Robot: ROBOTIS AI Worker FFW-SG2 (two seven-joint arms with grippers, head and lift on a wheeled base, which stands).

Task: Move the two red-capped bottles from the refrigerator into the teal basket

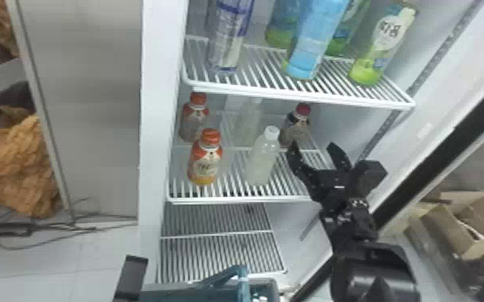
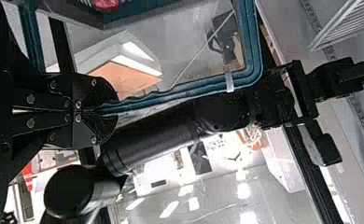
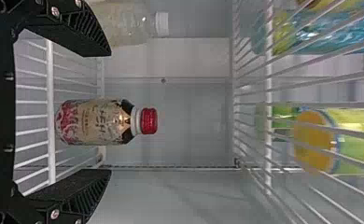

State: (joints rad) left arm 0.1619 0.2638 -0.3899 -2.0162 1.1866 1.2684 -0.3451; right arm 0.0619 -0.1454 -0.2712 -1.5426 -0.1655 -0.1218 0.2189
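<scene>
At your left, the black left gripper point(image 1: 132, 277) is low in front of the refrigerator, its jaws closed beside the thick teal plastic handle point(image 2: 199, 87) of the open-topped teal basket point(image 1: 269, 282), whose rim sits near the bottom racks. On the white wire middle shelf point(image 1: 229, 199), you have a squat clear bottle with an orange cap point(image 1: 206, 160) standing close to the front edge, and a matching orange-capped bottle point(image 1: 193, 120) behind it by the left wall. Next comes a clear white-capped bottle point(image 1: 262, 158), with a fainter pale bottle point(image 1: 248, 118) farther back. Right of those stands your small red-capped bottle with a cream-and-red label point(image 1: 294, 130), upright toward the rear. Your black right gripper point(image 1: 313, 147) is in front of it with jaws spread wide; in the right wrist view you have a gap between the bottle and each finger. Mind the white-capped bottle near the finger on its side, and the upper shelf's front edge point(image 1: 301, 99) overhead. Some room lies between the other finger and the refrigerator's right wall point(image 1: 339, 124).
</scene>
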